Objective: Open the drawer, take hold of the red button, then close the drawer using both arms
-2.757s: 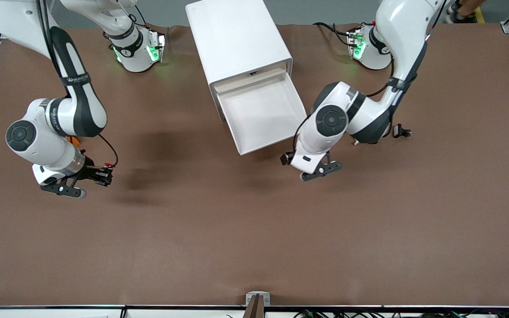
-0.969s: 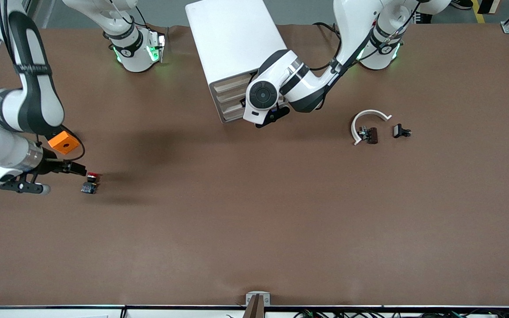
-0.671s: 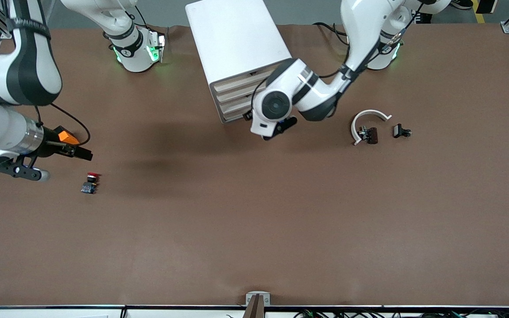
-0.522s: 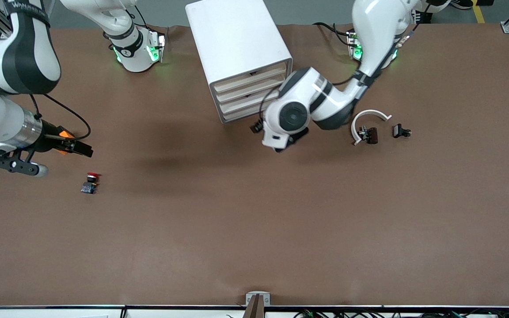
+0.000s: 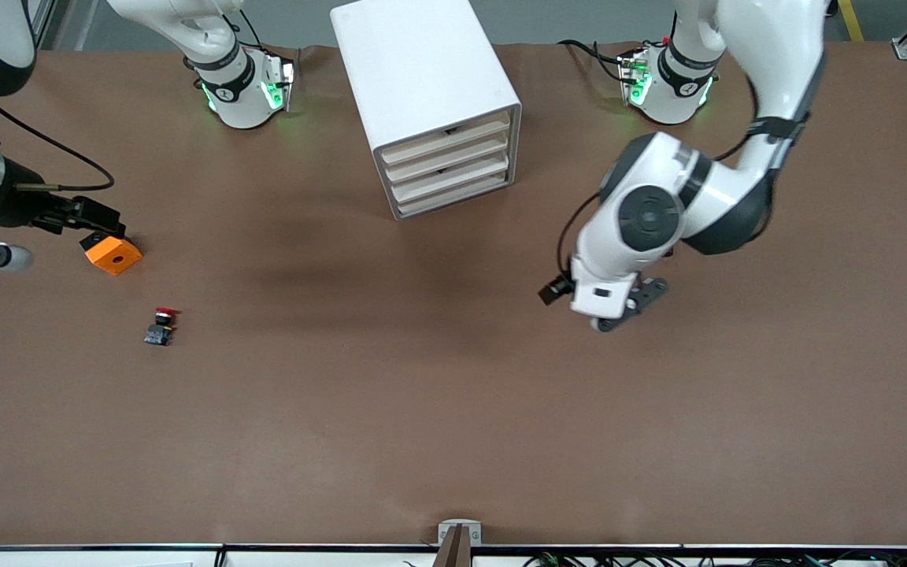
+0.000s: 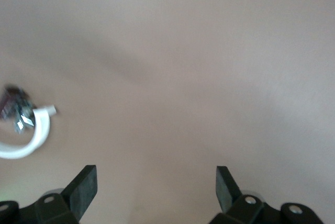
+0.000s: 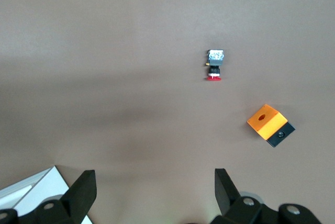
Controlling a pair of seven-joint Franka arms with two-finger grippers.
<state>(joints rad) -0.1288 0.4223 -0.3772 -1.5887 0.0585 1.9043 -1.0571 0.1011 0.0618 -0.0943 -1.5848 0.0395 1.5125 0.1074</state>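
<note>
Both arms have pulled away: left gripper point(image 5: 619, 311) and right gripper point(image 5: 68, 216) gape empty (button point(image 5: 161, 326) lies on table, drawer unit point(image 5: 430, 79) shut).

A robotics lab: two arms point(image 5: 658, 213) bolted to a brown table point(image 5: 422, 409).

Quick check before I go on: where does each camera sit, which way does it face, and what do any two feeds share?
Front view: high across the table, facing the bases; shows drawer unit, button, orange block, both arms, left gripper, right gripper.
Left wrist view: looks down past open fingers at table.
Right wrist view: looks down past open fingers.
Shared: button and orange block appear in the right wrist and front views.
</note>
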